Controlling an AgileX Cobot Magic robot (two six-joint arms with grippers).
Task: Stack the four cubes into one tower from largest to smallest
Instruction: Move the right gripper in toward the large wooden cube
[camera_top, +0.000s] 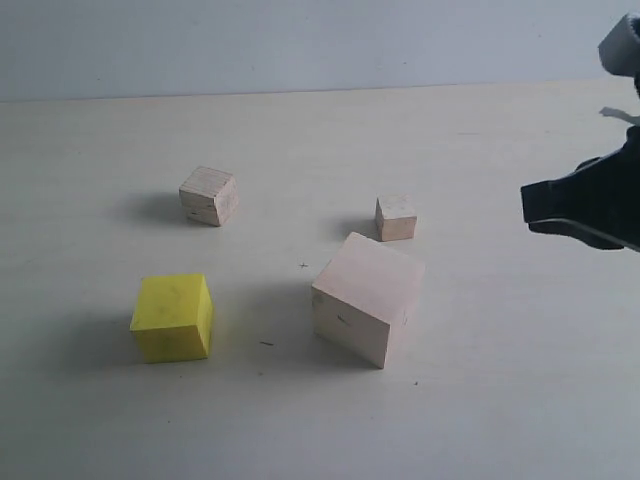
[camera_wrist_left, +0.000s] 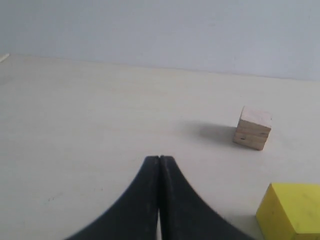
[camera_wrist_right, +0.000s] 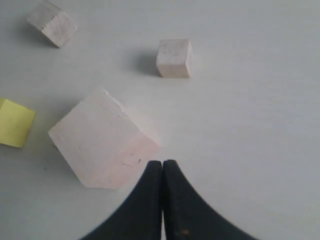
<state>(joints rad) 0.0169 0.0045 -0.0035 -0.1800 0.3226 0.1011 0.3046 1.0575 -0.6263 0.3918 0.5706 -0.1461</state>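
Nothing stacked yet: big pale cube (camera_top: 367, 298) sits centre-near on desk (camera_top: 500, 400), yellow cube (camera_top: 174, 316) to its left; w/ left gripper (camera_wrist_left: 159, 161) & right gripper (camera_wrist_right: 162, 165) both closed on nothing, prob. best to spread left gripper wide, take yellow cube squarely & centre it on big pale cube.

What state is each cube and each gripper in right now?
Large pale wood cube: resting on the table, nothing stacked on it.
Medium bright yellow cube: on the table, unstacked.
Smaller grainy wood cube: on the table, unstacked.
Tiny pale wood cube: on the table, unstacked.
Left gripper: shut, empty.
Right gripper: shut, empty.
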